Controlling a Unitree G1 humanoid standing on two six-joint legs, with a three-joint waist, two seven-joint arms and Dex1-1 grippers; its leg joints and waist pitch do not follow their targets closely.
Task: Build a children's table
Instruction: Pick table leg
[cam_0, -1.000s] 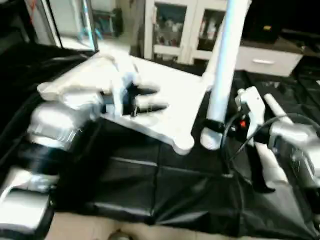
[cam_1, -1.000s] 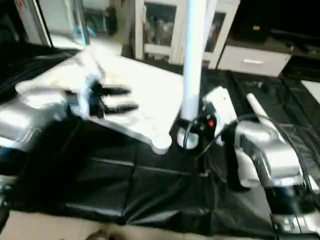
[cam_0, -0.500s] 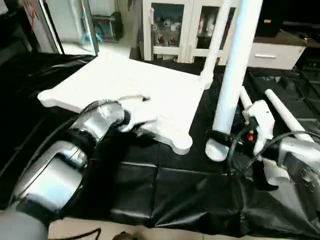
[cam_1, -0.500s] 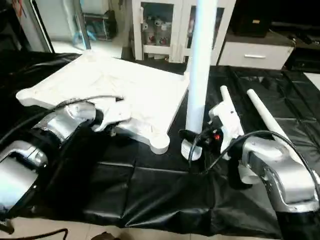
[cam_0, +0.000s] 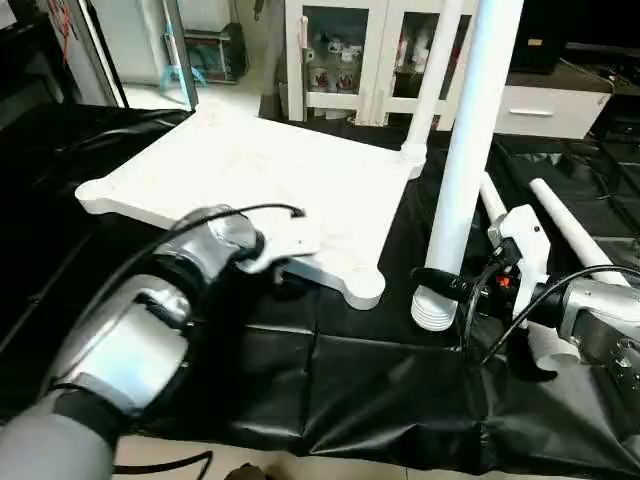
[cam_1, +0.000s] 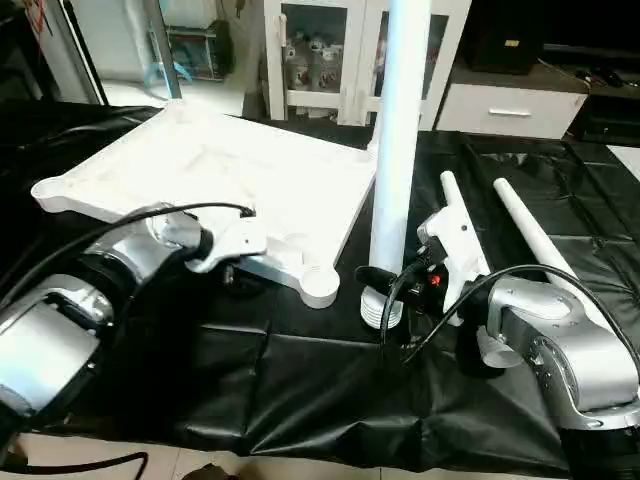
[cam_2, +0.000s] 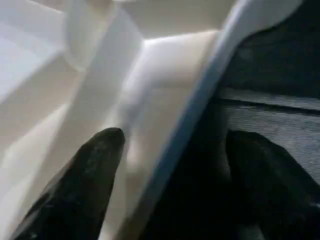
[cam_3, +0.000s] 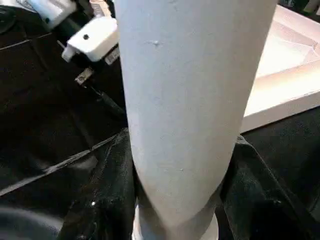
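Head views show the white plastic rectangular tabletop (cam_0: 260, 170) lying underside-up on the black plastic sheet (cam_0: 330, 390). Left gripper (cam_2: 167, 145) straddles its near edge, black fingers (cam_2: 92, 170) spread apart, one inside the rim, one outside. Right gripper (cam_1: 385, 280) clamps a long white tube leg (cam_1: 397, 150) upright just right of the tabletop's near right corner socket (cam_1: 320, 283); its threaded end sits above the sheet. Two more white legs (cam_0: 570, 215) lie far right.

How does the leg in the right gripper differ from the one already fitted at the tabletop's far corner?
The held leg stands upright off to the side of the tabletop, its threaded end just above the black sheet; the fitted leg rises from a corner socket. The held leg is clamped near its base by the right gripper; nothing grips the fitted leg. The held leg is nearer the camera. Both are white, upright tubes.
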